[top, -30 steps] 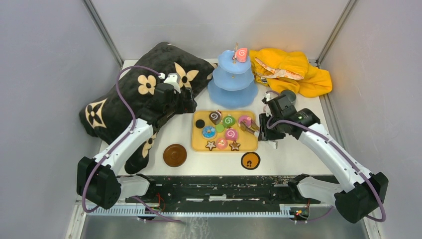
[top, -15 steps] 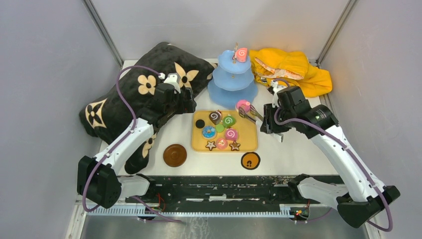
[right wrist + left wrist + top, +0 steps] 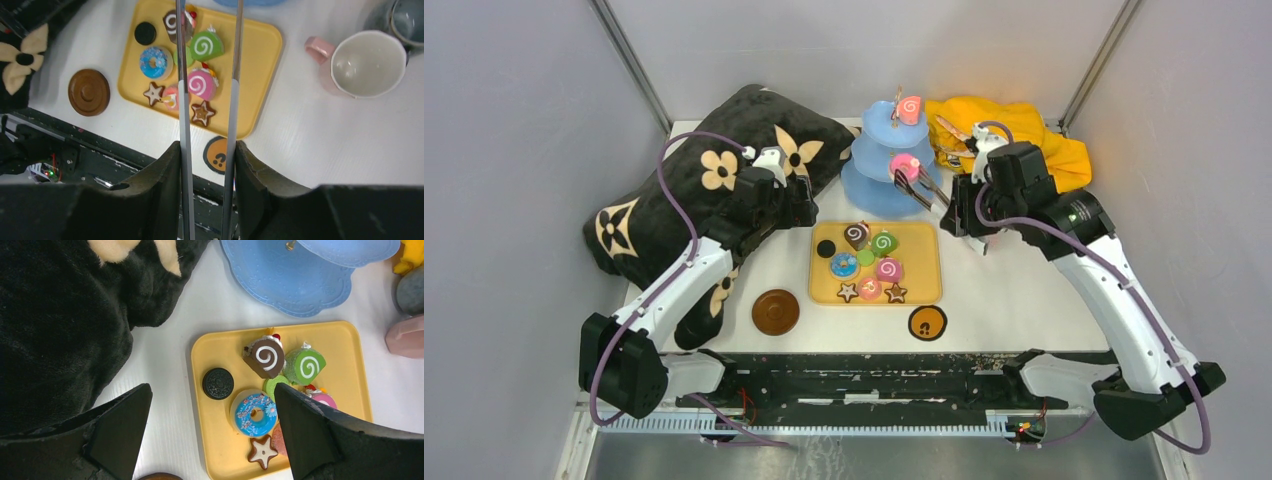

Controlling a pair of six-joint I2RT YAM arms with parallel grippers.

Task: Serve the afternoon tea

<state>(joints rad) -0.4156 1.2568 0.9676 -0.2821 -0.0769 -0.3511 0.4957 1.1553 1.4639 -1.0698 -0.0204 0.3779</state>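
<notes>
Pink roll in tongs beyond right gripper

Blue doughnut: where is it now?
In the top view, the blue doughnut sits on the left of the yellow tray, between the black biscuit and a star biscuit.

We took this for a robotics lab cell, not a home. Bare grey wall panels on metal struts boxed in a white table; a black rail with exposed wiring ran along its near edge.
</notes>
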